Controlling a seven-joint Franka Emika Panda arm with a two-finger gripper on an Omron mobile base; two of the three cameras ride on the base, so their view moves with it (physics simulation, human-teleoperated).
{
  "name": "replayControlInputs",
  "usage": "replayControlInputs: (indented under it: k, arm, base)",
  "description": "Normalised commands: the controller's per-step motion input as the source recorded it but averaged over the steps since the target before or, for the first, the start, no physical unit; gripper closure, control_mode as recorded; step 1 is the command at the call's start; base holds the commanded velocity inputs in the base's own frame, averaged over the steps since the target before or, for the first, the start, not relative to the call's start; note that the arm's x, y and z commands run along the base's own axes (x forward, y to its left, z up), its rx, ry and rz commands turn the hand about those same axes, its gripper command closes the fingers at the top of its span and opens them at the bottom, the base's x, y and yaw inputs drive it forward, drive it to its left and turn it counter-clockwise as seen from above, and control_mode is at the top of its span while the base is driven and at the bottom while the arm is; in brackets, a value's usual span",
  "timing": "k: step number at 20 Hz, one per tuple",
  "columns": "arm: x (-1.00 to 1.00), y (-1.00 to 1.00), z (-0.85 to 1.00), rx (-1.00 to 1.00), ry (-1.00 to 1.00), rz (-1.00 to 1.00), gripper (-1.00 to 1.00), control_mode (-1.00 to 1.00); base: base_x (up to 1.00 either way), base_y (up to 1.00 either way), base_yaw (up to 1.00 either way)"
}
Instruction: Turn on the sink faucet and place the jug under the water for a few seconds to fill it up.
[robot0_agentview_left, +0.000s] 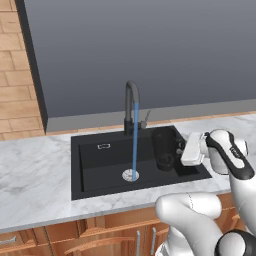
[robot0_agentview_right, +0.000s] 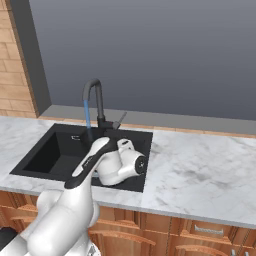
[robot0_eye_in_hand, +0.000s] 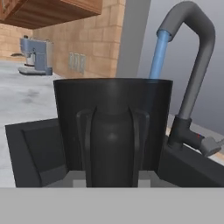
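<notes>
The black sink (robot0_agentview_left: 100, 167) is set in a marble counter. Its dark gooseneck faucet (robot0_agentview_left: 131, 100) runs, and a thin blue stream of water (robot0_agentview_left: 135, 145) falls straight onto the silver drain (robot0_agentview_left: 130, 175). The matte black jug (robot0_agentview_left: 164, 150) stands upright in the basin's right part, to the right of the stream and apart from it. My gripper (robot0_agentview_left: 179, 152) reaches in from the right and is shut on the jug's handle. In the hand view the jug (robot0_eye_in_hand: 111, 109) is close, its handle (robot0_eye_in_hand: 111, 148) between my fingers, with the water (robot0_eye_in_hand: 157, 57) and the faucet (robot0_eye_in_hand: 197, 65) behind its rim.
The faucet's grey side lever (robot0_agentview_left: 146, 117) sticks out to the right of its base. The marble counter (robot0_agentview_right: 200, 170) spreads to both sides, with wooden cabinets (robot0_agentview_left: 75, 240) below. A brick wall (robot0_agentview_left: 15, 75) stands at the left. A coffee machine (robot0_eye_in_hand: 35, 57) sits on the far counter.
</notes>
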Motion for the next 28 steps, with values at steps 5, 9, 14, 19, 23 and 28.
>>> replayControlInputs:
  k: [5, 9, 14, 19, 23, 28]
  arm:
    - [0.19, -0.37, 0.0, 0.07, 0.0, 0.0, 1.0, -1.0]
    - [0.19, -0.42, 0.0, 0.09, 0.0, 0.01, 1.0, -1.0]
    - [0.21, -0.28, 0.04, 0.06, 0.0, 0.0, 1.0, -1.0]
    - [0.29, -0.05, 0.09, 0.01, 0.01, 0.0, 1.0, -1.0]
    - [0.33, 0.13, 0.0, 0.0, 0.05, 0.0, 1.0, -1.0]
    - [0.29, 0.23, 0.0, 0.0, 0.1, 0.0, 1.0, -1.0]
  base:
    - [0.0, 0.0, 0.0]
    - [0.0, 0.0, 0.0]
    - [0.0, 0.0, 0.0]
    - [0.0, 0.0, 0.0]
    - [0.0, 0.0, 0.0]
    - [0.0, 0.0, 0.0]
